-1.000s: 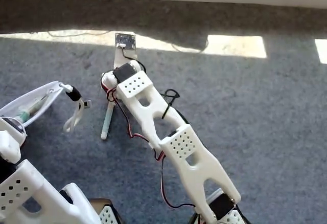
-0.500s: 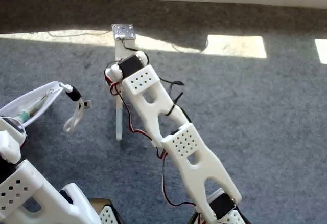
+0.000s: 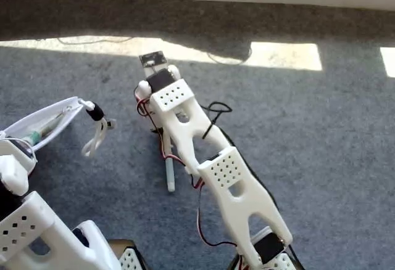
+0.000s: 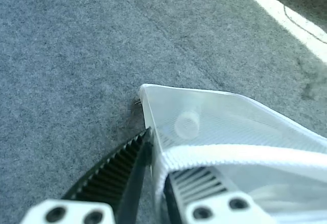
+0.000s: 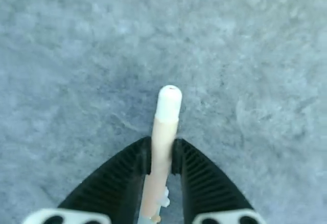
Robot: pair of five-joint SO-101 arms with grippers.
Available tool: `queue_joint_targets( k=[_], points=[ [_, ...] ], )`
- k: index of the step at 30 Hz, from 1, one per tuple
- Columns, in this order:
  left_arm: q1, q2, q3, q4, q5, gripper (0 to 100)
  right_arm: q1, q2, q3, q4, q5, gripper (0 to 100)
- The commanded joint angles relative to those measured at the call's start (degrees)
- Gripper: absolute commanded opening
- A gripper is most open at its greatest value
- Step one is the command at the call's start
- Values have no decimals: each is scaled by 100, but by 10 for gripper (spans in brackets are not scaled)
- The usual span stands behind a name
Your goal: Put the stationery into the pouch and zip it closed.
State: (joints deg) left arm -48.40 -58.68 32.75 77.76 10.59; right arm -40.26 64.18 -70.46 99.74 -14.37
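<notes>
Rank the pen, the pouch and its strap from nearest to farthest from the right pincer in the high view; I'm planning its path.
1. The pen, held in the right pincer.
2. The strap, lying to the left.
3. The pouch, farthest left.

L end effector clamped & R end effector opening slightly.

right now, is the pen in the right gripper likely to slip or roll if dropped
The pen looks stiff and light, so it shouldn't bend in the right gripper. Its smooth round barrel could slip or roll if dropped, though the fuzzy grey surface would probably slow it.
</notes>
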Motion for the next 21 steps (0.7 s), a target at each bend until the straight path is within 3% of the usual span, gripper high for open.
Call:
queue_joint_targets(
  k=[1, 8, 13, 21],
  points=[
    [145, -215, -119, -237, 79, 7, 40, -295, 189, 110, 97, 132],
    [145, -215, -119, -246, 79, 7, -22, -277, 356, 110, 97, 127],
    [136, -215, -119, -246, 79, 7, 4, -330, 338, 119, 97, 1],
    [154, -215, -119, -255, 79, 7, 13, -462, 347, 127, 97, 5]
  ],
)
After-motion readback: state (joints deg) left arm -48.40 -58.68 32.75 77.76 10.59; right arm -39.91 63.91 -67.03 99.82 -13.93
